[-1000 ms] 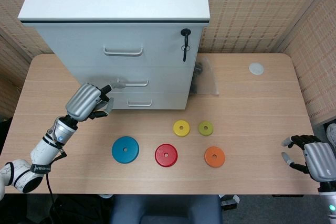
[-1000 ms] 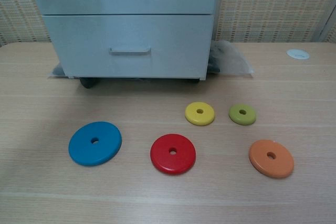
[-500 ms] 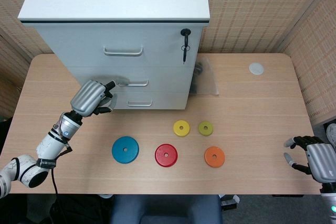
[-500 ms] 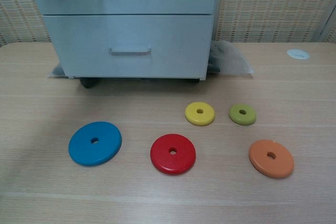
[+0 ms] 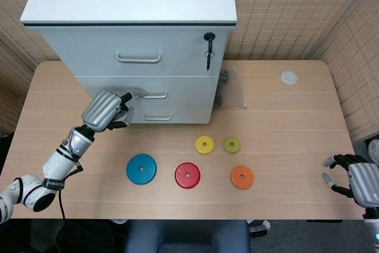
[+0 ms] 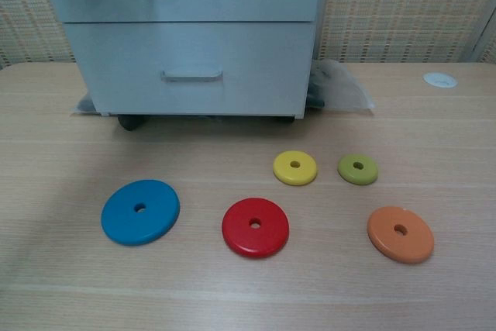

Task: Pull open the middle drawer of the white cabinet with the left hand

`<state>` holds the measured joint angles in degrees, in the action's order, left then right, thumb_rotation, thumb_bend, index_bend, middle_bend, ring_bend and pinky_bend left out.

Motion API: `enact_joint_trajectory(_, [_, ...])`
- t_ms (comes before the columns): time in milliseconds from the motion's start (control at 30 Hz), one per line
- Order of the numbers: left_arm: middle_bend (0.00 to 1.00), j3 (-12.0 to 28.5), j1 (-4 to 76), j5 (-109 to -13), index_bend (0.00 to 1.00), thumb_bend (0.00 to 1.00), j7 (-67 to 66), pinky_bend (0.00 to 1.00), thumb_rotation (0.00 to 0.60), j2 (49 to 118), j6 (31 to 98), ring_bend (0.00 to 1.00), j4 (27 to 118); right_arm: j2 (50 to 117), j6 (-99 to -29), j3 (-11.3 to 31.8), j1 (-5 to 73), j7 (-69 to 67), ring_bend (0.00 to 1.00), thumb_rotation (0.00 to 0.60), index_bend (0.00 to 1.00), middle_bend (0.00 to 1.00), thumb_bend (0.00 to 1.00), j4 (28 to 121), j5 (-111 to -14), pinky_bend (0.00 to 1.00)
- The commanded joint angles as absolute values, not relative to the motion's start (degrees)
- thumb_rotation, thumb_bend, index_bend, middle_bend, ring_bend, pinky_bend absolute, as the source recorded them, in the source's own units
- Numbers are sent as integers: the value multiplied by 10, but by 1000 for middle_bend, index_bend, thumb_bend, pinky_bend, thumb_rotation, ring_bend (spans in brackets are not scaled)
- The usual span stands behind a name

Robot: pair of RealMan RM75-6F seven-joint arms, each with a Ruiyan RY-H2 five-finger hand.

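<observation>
Left hand (image 5: 106, 111) at left end of mid drawer handle (image 5: 147, 93).

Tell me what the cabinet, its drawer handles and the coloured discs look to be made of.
White cabinet: probably laminated board or painted metal, smooth and matte with crisp edges. Middle drawer handle: brushed metal by its silvery sheen, like the bottom drawer handle. Discs, such as the red disc and blue disc: glossy painted wood or plastic; highlights show, no grain.
</observation>
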<state>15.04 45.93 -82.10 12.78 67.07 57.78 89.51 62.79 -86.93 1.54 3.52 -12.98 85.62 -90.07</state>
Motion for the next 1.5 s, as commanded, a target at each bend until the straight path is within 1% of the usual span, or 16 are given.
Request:
enact_joint_trajectory(33, [987, 147, 457, -825, 245, 646, 126, 1000, 600, 668, 583, 1000, 901, 628, -869, 15, 35, -131, 433, 600, 477, 519, 268, 856, -900, 396])
enact_joint_trajectory(1033, [986, 102, 414, -882, 258, 646, 99, 1000, 600, 592, 627, 1000, 1004, 628, -875, 16, 33, -132, 433, 600, 478, 519, 268, 858, -906, 396])
enact_joint_trajectory(1500, [986, 86, 395, -904, 258, 646, 98, 1000, 600, 576, 644, 1000, 1026, 627, -872, 17, 36, -129, 433, 600, 478, 519, 268, 860, -907, 396])
